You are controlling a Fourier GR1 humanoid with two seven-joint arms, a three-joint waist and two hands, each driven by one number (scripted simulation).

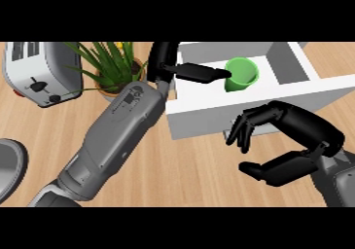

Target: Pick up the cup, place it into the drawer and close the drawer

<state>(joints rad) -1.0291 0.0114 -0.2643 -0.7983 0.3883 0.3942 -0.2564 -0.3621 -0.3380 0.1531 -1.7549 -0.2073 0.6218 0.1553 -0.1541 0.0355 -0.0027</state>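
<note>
Across the light wooden counter [187, 170], the biggest thing is the white drawer [244, 104], pulled open at the upper right, its grey interior showing and its broad white front panel facing down the view. Next in size is the left forearm [112, 141], grey, running diagonally from the lower left up toward the drawer's left wall. Its black left hand [187, 70] reaches over that wall into the drawer — the thumb is stretched out, its tip at the side of the green cup [241, 74]; the fingers are cut off by the top edge. The cup sits inside the drawer, tilted, its open mouth turned up and toward the view.

At the lower right, the right hand [294, 146] hovers just in front of the drawer's front panel, fingers curled downward and spread apart, thumb jutting left beneath them, nothing between them.

A silver toaster [40, 73] with black knobs stands at the upper left; no writing on it can be read. Beside it sits a potted plant [115, 68] with long green leaves, partly behind the left forearm. A grey round rim — perhaps a pan or bowl [8, 168] — is cut off by the left edge.
</note>
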